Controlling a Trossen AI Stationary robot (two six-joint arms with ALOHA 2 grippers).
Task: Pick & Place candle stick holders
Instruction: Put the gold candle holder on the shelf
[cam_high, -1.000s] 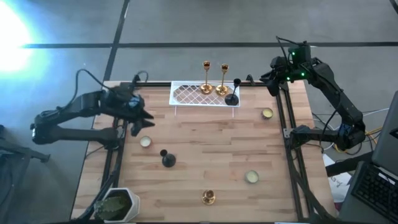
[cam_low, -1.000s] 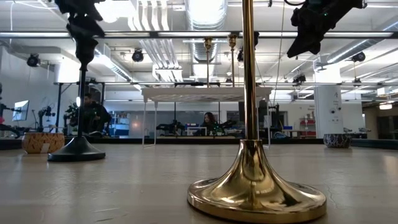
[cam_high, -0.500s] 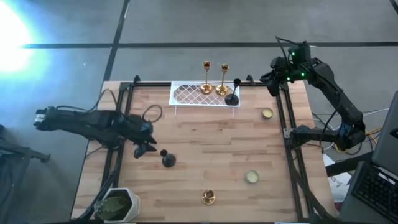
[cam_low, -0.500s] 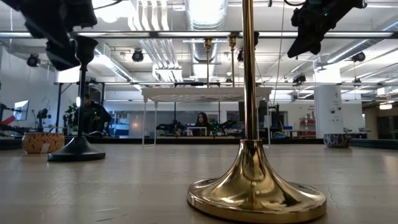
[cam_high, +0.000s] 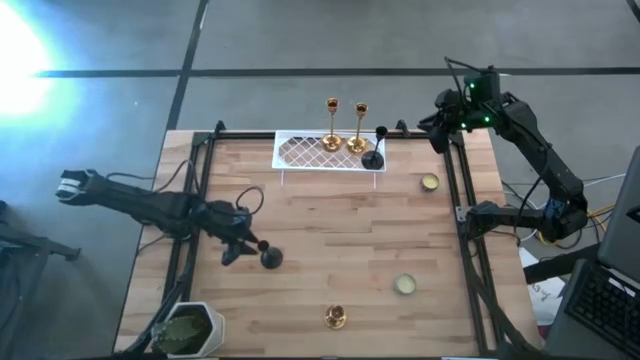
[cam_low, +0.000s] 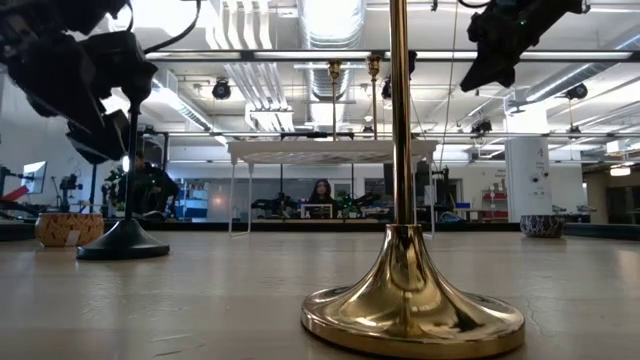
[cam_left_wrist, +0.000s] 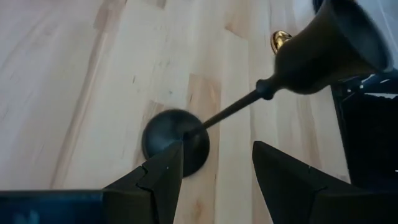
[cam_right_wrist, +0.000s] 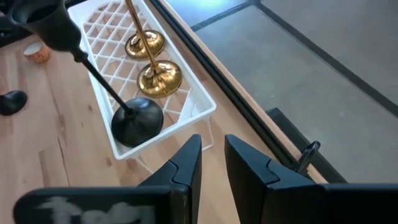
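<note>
A black bulb-based candle holder (cam_high: 268, 256) stands on its round base on the wood table, left of centre. My left gripper (cam_high: 240, 247) is open just to its left, below its top cup (cam_low: 135, 75). In the left wrist view my fingers (cam_left_wrist: 160, 179) stand apart over its base (cam_left_wrist: 176, 148) without touching. Two gold sticks (cam_high: 343, 128) and a second black holder (cam_high: 373, 155) stand in the white lattice tray (cam_high: 300, 152). A third gold stick (cam_high: 335, 317) stands near the front edge. My right gripper (cam_right_wrist: 213, 152) waits above the far right corner, its fingers a narrow gap apart.
Cream-gold cups sit at the right (cam_high: 429, 182) and front right (cam_high: 404, 284); a third shows in the low view (cam_low: 68, 228), under my left arm. A white pot with a green plant (cam_high: 190, 328) stands at the front left corner. Black rails run along both sides.
My left gripper has gone toward the table's near edge and a little right, down to the black holder left of centre, and its arm now covers the cup on the left. The holder has not moved.
</note>
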